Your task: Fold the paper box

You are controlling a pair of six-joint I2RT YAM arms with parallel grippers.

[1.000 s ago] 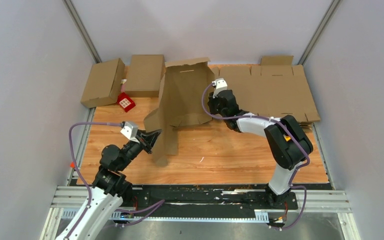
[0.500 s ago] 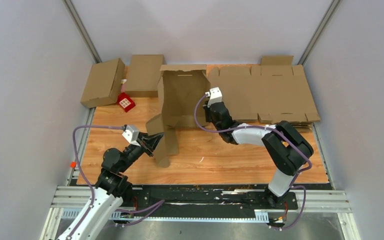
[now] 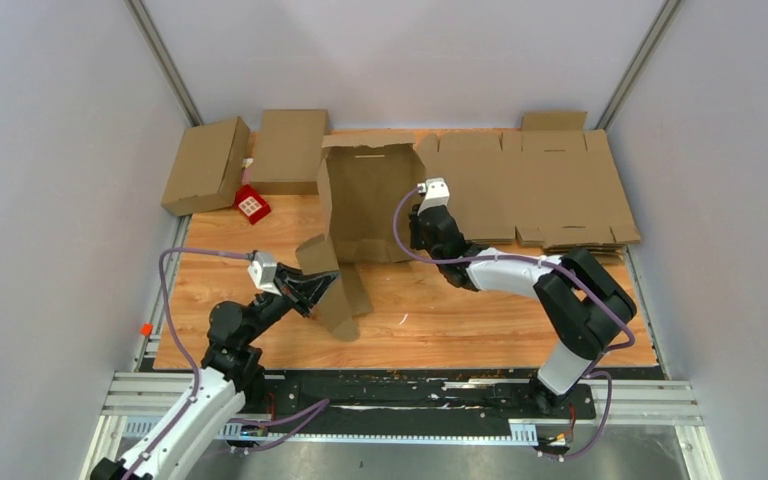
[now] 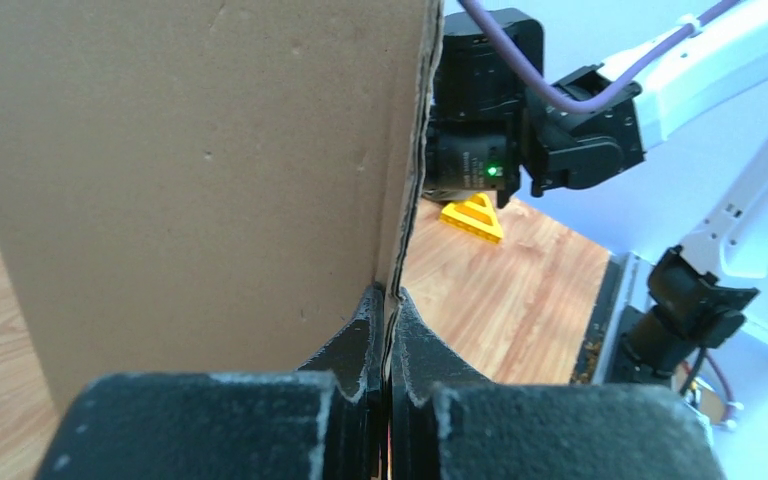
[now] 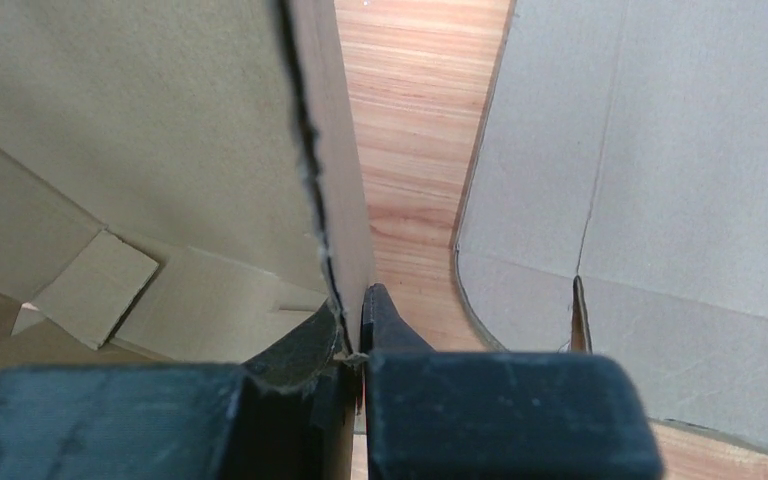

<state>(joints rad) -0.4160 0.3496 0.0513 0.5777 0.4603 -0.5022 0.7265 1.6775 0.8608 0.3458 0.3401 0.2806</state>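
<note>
light: bright, diffuse | shadows: faint, soft | top view: sharp | wrist views: nearest foreground soft-focus

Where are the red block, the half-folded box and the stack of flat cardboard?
red block (image 3: 251,205), overhead view, its top face.
half-folded box (image 3: 365,200), overhead view, its large middle panel.
stack of flat cardboard (image 3: 560,190), overhead view, middle of the top sheet.

Pale grey walls (image 3: 50,150) enclose a wood-grain table (image 3: 480,320) edged by a metal rail (image 3: 650,400) at the near side.
</note>
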